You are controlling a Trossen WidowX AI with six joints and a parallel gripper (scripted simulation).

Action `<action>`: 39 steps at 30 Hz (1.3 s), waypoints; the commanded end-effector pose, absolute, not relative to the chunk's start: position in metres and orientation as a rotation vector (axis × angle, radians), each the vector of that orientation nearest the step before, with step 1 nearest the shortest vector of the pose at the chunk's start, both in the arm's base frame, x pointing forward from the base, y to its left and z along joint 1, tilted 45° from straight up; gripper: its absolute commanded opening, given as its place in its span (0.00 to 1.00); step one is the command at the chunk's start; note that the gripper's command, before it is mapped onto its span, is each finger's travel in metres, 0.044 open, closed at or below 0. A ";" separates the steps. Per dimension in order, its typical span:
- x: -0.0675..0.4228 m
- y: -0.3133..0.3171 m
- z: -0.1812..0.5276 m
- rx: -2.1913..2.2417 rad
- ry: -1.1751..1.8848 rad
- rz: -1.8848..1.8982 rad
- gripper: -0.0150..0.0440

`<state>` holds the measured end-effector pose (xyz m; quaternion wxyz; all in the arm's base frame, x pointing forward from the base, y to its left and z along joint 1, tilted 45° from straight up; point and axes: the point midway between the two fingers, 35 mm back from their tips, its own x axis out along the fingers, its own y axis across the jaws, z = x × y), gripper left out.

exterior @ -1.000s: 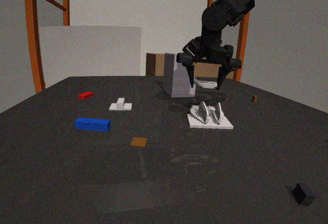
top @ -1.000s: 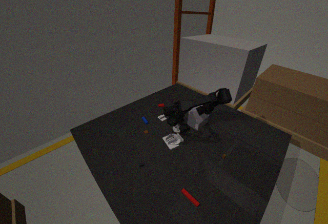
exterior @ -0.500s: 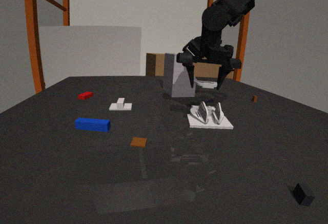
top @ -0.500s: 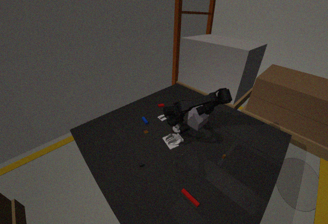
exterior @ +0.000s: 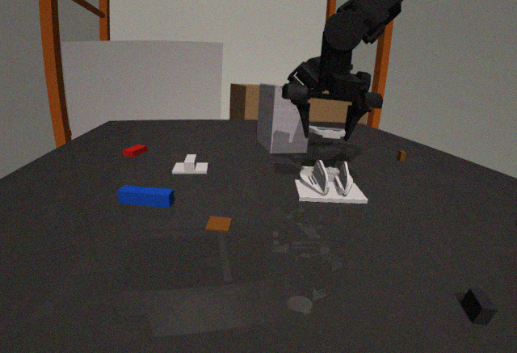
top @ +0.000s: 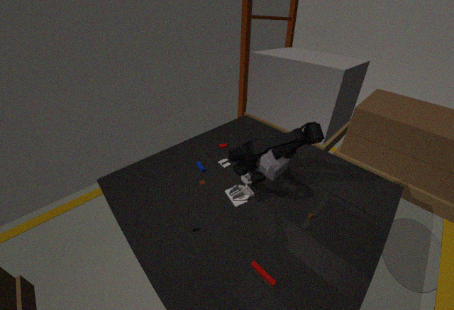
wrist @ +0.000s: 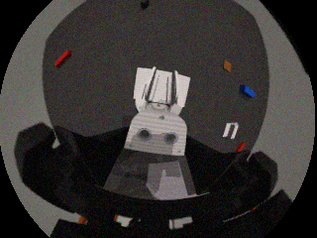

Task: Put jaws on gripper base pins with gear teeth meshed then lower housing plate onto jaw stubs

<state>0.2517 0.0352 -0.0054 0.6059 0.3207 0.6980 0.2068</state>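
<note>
My gripper [top: 248, 179] [exterior: 326, 136] [wrist: 157, 134] is shut on the white housing plate, one finger at each side. The housing plate [exterior: 329, 132] [wrist: 158, 123] has two round holes and hangs roughly level, above and behind the gripper base in the exterior view. The white gripper base [top: 238, 202] [exterior: 355, 195] [wrist: 182, 85] lies flat on the table. Two pale jaws, one [exterior: 321, 177] on the left and one [exterior: 345, 178] on the right, are on it, side by side with a gap. Their pins, stubs and gear teeth are too small or hidden to judge.
A pale grey block [top: 272, 165] [exterior: 287, 128] stands behind the base. A small white stand [top: 223, 162] [exterior: 200, 168], a blue bar [top: 200, 166] [exterior: 145, 196] and a red block [top: 223, 145] [exterior: 134, 150] lie to one side. A long red bar [top: 263, 272] [wrist: 62, 59] lies farther off.
</note>
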 end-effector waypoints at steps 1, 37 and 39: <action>0.252 0.036 -0.004 0.748 1.613 0.476 0.85; 0.252 0.045 -0.015 0.748 1.613 0.473 0.85; 0.252 0.047 -0.017 0.748 1.613 0.473 0.85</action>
